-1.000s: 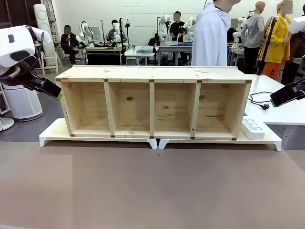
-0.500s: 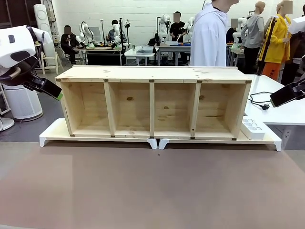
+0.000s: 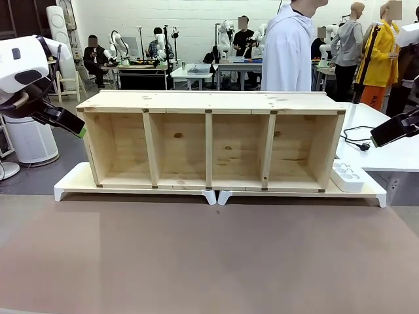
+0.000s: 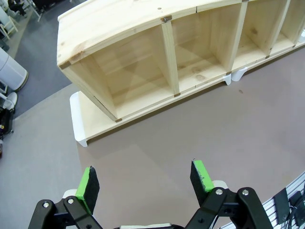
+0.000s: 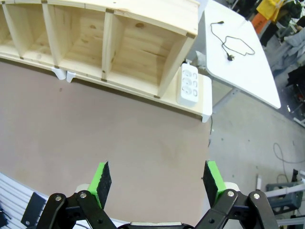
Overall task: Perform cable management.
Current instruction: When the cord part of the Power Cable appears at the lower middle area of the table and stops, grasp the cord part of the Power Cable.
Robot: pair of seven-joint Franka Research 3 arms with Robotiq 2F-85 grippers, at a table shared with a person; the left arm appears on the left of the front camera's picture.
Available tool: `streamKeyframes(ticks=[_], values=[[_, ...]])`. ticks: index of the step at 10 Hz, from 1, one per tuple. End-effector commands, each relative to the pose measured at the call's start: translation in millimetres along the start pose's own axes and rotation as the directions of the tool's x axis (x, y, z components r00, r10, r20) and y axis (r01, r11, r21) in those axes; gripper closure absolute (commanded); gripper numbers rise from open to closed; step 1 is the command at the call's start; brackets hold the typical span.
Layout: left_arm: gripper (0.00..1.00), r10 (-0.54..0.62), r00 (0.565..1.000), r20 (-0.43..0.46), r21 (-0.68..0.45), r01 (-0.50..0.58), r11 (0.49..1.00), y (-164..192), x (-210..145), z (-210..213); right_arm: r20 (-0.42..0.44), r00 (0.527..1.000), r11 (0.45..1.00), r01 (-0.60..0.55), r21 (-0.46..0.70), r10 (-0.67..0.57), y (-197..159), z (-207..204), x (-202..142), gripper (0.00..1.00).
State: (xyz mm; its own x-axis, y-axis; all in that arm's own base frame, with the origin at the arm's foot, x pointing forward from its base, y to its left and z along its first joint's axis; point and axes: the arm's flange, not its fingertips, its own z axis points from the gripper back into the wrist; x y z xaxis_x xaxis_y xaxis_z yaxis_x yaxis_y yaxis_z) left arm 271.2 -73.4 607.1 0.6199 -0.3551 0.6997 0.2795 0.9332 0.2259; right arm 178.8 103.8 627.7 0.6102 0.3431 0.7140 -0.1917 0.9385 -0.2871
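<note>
Left gripper (image 4: 144, 179): mine, jaws spread, empty, over brown tabletop (image 3: 209, 261). Centre: four-bay shelf (image 3: 209, 140) on white risers (image 3: 72, 183), person (image 3: 291, 49) behind. Right: power strip (image 3: 347, 175) beside shelf end; cable (image 5: 231, 57) loose on white tabletop (image 5: 257, 81). Right gripper (image 5: 157, 177): mine, spread, empty.

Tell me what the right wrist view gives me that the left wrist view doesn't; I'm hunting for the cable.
Right wrist view: the cable lying loose on the white side table, and the power strip beside the right end of the wooden shelf. Left wrist view: the shelf's left end and the grey floor beyond it. Both: the shelf, the brown table, with left fingers and right fingers open, empty.
</note>
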Motion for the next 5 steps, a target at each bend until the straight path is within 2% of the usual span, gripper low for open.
streamKeyframes(ticks=[1, 5], values=[[0.00, -0.008, 1.000, 0.008, 0.006, 0.007, 1.000, 1.1, 1.5, -1.1, 0.003, 1.000, 1.000, 0.006, -0.005, -0.006, -1.4, 0.9, 0.0, 0.00], [0.00, -0.008, 1.000, 0.008, 0.006, 0.007, 1.000, 1.1, 1.5, -1.1, 0.003, 1.000, 1.000, 0.006, -0.005, -0.006, -1.4, 0.9, 0.0, 0.00]])
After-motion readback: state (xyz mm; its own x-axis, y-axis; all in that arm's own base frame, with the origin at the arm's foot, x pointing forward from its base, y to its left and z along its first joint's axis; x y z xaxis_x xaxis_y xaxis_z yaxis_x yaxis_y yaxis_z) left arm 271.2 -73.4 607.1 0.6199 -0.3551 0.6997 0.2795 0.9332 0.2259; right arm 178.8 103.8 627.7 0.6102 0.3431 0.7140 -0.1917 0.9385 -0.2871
